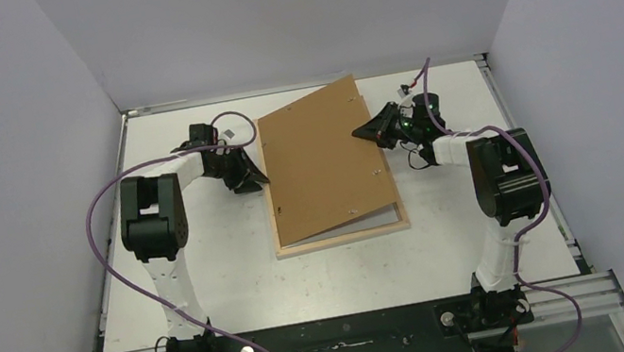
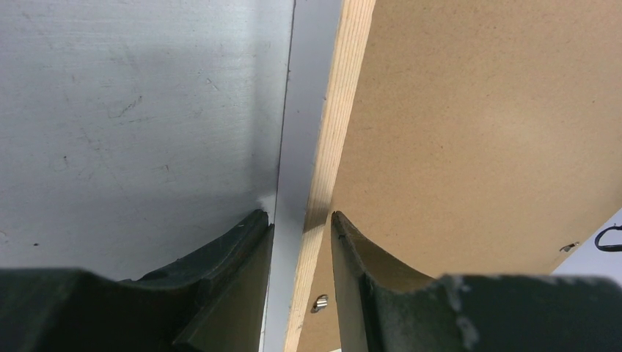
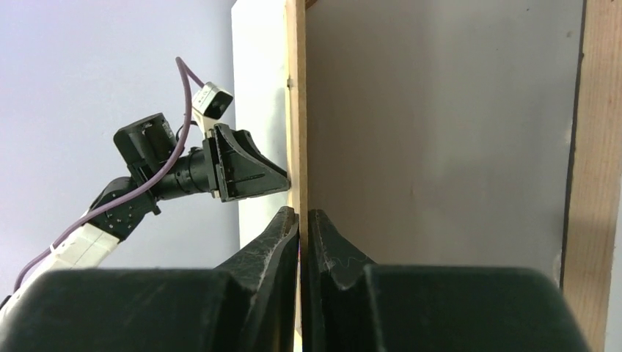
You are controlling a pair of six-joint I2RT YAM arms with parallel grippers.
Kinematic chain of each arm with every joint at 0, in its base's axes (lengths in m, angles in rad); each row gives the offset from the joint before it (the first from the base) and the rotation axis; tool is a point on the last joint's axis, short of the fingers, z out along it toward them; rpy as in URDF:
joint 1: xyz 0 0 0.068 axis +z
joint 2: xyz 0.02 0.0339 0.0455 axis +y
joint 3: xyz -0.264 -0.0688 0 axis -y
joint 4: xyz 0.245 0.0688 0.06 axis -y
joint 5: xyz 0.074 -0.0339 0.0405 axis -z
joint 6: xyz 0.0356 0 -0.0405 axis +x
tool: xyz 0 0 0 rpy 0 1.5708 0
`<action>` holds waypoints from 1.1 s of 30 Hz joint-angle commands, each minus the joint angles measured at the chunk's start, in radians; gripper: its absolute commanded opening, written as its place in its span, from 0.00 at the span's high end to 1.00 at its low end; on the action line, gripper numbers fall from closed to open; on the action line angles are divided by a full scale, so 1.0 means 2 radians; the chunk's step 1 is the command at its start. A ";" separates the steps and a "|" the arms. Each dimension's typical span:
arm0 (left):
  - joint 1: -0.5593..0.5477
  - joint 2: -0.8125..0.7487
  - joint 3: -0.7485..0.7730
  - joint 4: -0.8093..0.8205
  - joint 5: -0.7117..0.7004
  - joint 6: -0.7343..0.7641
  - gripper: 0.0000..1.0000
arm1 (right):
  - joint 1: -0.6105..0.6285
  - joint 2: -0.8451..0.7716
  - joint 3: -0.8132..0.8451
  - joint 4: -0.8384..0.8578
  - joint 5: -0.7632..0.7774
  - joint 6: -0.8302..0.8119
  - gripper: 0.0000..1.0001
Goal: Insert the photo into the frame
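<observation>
Top external view: the frame [image 1: 347, 238] lies flat at the table's middle, its near rim facing the near edge.
Hardboard backing [image 1: 320, 160]: sits skewed over the frame, left edge down by the left rim, right edge lifted.
Right gripper [image 1: 370, 132]: fingers pinched nearly together on the backing's right edge, propping it up.
Left gripper [image 1: 251, 177]: jaws partly apart, astride the frame's left rim; whether they clamp it, I cannot tell.
Photo: not identifiable; the pale grey surface beneath the backing could be print or pane.
Progress: unfinished by my reading. The backing is not seated, so it must be lowered square and fastened, and the print's placement is unconfirmed.
</observation>
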 commanded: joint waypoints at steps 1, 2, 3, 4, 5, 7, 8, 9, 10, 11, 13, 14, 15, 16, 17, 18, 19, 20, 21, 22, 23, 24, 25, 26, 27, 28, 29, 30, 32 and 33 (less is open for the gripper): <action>-0.002 0.016 0.015 -0.014 -0.027 0.022 0.66 | -0.006 0.004 0.007 0.021 -0.016 -0.007 1.00; -0.002 0.018 0.016 -0.015 -0.029 0.024 0.66 | -0.007 0.004 0.007 0.024 -0.021 -0.007 1.00; -0.002 0.018 0.017 -0.017 -0.030 0.025 0.66 | -0.008 0.003 0.007 0.026 -0.025 -0.007 1.00; -0.002 0.020 0.018 -0.018 -0.032 0.026 0.66 | -0.010 0.003 0.006 0.027 -0.029 -0.007 1.00; -0.002 0.021 0.019 -0.019 -0.033 0.026 0.66 | -0.011 0.003 0.007 0.028 -0.032 -0.007 1.00; -0.002 0.023 0.021 -0.020 -0.035 0.028 0.66 | -0.014 0.004 0.006 0.030 -0.037 -0.005 1.00; -0.002 0.024 0.022 -0.021 -0.036 0.029 0.66 | -0.015 0.004 0.005 0.034 -0.038 -0.004 1.00; -0.003 0.025 0.022 -0.021 -0.037 0.029 0.66 | -0.016 0.004 0.004 0.040 -0.041 -0.002 1.00; -0.003 0.025 0.022 -0.021 -0.038 0.029 0.66 | -0.016 0.005 0.003 0.048 -0.042 0.002 1.00; -0.002 0.026 0.022 -0.021 -0.038 0.029 0.66 | -0.016 0.006 0.002 0.052 -0.043 0.004 1.00; -0.003 0.026 0.022 -0.021 -0.038 0.030 0.66 | -0.013 0.007 -0.002 0.066 -0.046 0.012 1.00; -0.003 0.026 0.022 -0.021 -0.038 0.030 0.66 | -0.011 0.009 -0.005 0.071 -0.045 0.016 1.00; -0.003 0.026 0.022 -0.021 -0.039 0.030 0.66 | -0.009 0.011 -0.007 0.077 -0.045 0.020 1.00; -0.002 0.026 0.022 -0.021 -0.039 0.030 0.66 | -0.007 0.012 -0.010 0.083 -0.042 0.024 1.00; -0.002 0.026 0.022 -0.022 -0.039 0.030 0.66 | -0.004 0.013 -0.013 0.088 -0.040 0.027 1.00; -0.002 0.027 0.022 -0.022 -0.039 0.030 0.66 | -0.002 0.014 -0.016 0.092 -0.037 0.030 1.00; -0.003 0.026 0.022 -0.022 -0.039 0.030 0.66 | 0.000 0.016 -0.019 0.095 -0.035 0.033 1.00; -0.002 0.026 0.022 -0.022 -0.039 0.030 0.66 | 0.002 0.016 -0.022 0.100 -0.032 0.037 1.00; -0.002 0.026 0.022 -0.022 -0.039 0.030 0.66 | 0.002 0.016 -0.024 0.103 -0.030 0.039 1.00; -0.003 0.026 0.022 -0.022 -0.039 0.030 0.66 | 0.003 0.017 -0.026 0.106 -0.028 0.041 0.98; -0.003 0.026 0.022 -0.022 -0.039 0.030 0.66 | 0.003 0.016 -0.029 0.108 -0.026 0.043 0.97; -0.002 0.026 0.022 -0.022 -0.039 0.030 0.66 | 0.003 0.015 -0.031 0.111 -0.025 0.043 0.95; -0.002 0.026 0.022 -0.022 -0.038 0.030 0.66 | 0.003 0.014 -0.032 0.111 -0.025 0.043 0.93; -0.002 0.026 0.022 -0.022 -0.039 0.030 0.66 | 0.003 0.014 -0.033 0.110 -0.026 0.042 0.91; -0.002 0.026 0.022 -0.022 -0.039 0.030 0.66 | 0.003 0.014 -0.033 0.109 -0.026 0.040 0.90; -0.002 0.026 0.021 -0.022 -0.039 0.030 0.66 | 0.001 0.015 -0.033 0.105 -0.028 0.037 0.88; -0.002 0.026 0.021 -0.022 -0.039 0.030 0.66 | 0.000 0.015 -0.032 0.100 -0.029 0.032 0.85; -0.002 0.025 0.022 -0.022 -0.039 0.030 0.66 | -0.001 0.014 -0.030 0.093 -0.029 0.026 0.81; -0.002 0.024 0.022 -0.024 -0.040 0.031 0.66 | -0.002 0.011 -0.025 0.076 -0.031 0.010 0.75; -0.002 0.023 0.022 -0.024 -0.041 0.032 0.66 | -0.003 0.008 -0.022 0.066 -0.031 0.000 0.77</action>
